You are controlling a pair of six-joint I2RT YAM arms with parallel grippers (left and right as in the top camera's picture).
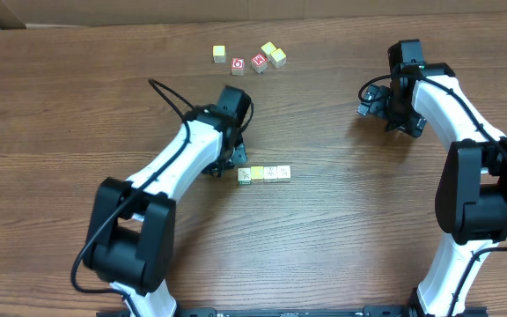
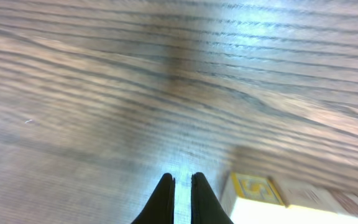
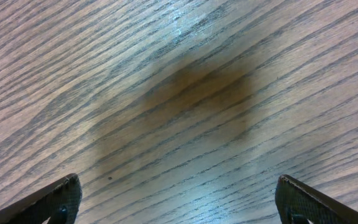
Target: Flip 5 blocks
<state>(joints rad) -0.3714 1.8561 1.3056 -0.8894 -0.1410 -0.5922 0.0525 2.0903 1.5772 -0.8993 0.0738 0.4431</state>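
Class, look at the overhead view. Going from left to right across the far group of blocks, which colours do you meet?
far-left yellow block → left red block → right red block → far-right yellow block

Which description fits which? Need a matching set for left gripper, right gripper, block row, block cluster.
1. left gripper
2. right gripper
3. block row
4. block cluster

A. far side of the table, red and yellow mixed
B. wide open, nothing held
C. lined up mid-table
D. nearly closed, beside the block row

Pairs: 1-D, 2-B, 3-C, 4-A
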